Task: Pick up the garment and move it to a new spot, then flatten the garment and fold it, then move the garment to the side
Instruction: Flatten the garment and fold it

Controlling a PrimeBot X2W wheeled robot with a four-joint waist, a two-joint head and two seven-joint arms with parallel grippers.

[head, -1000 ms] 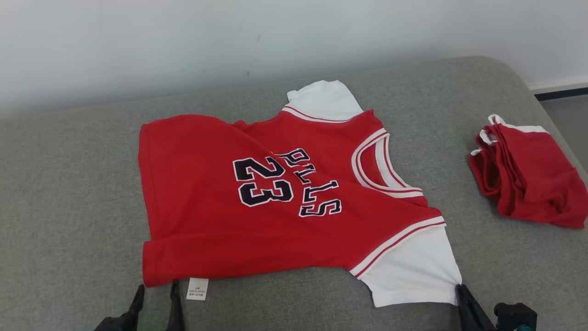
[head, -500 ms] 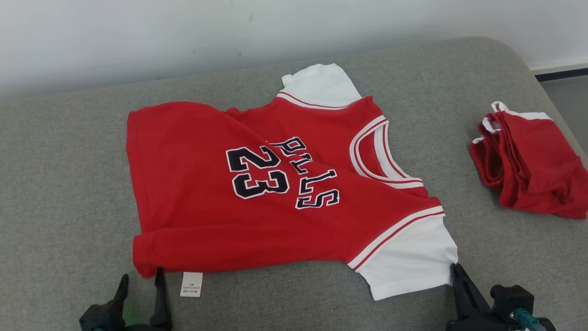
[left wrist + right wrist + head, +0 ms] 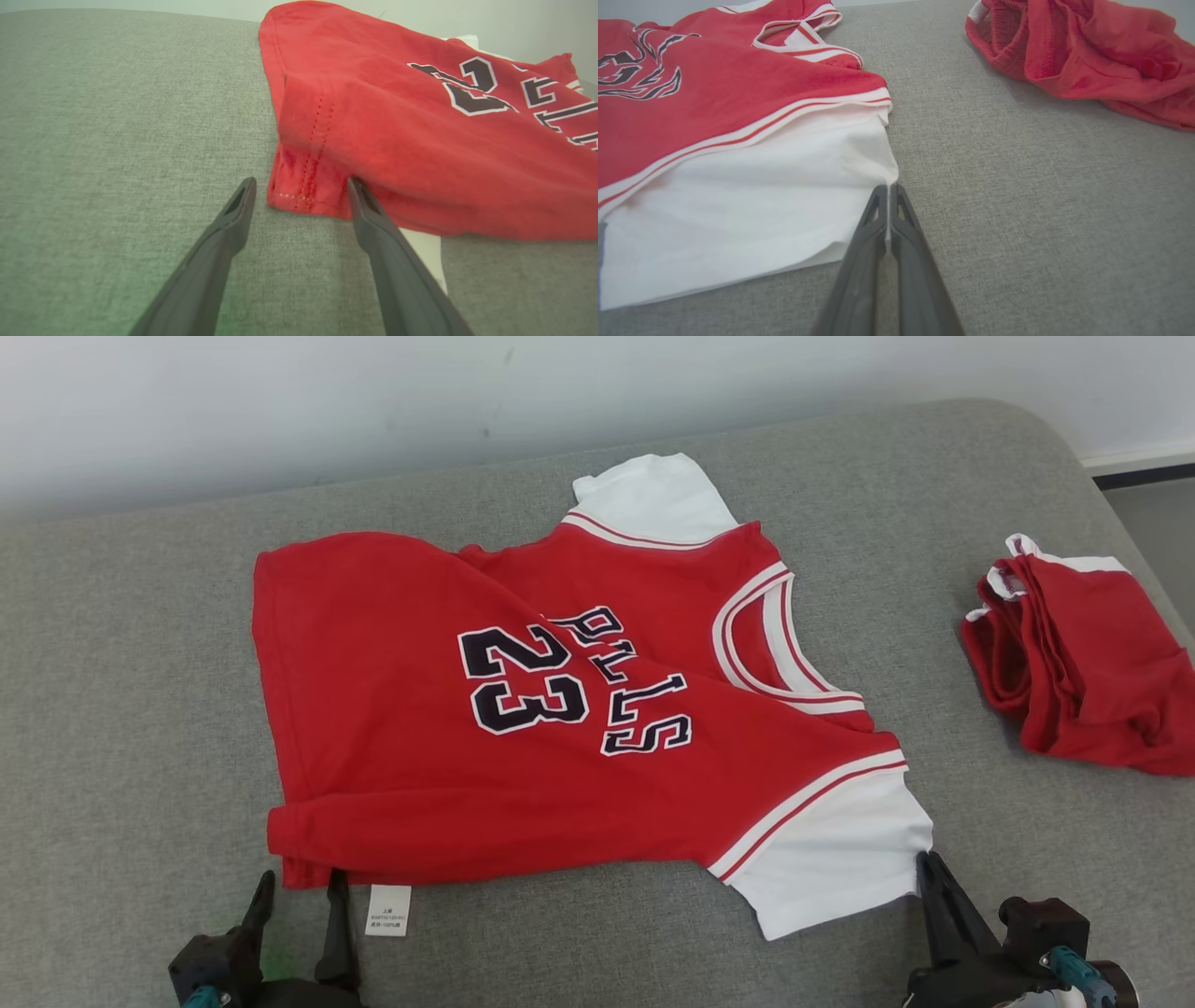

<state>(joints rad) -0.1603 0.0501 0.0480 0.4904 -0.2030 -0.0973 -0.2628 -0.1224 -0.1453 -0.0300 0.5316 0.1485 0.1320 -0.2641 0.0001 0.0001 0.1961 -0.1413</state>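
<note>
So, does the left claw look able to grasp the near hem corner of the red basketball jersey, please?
Probably yes: the open left claw straddles the hem corner of the jersey, nothing between.

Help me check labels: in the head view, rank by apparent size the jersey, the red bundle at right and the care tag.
Largest to smallest:
jersey
red bundle
care tag
None is close.

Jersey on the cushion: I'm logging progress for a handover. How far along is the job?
Done: the jersey lies spread, nearly flat, on the grey cushion. In hand: the right gripper is shut on its white sleeve corner; the left gripper stands open around the hem corner. Left: close the left grip, fold, move it aside.
</note>
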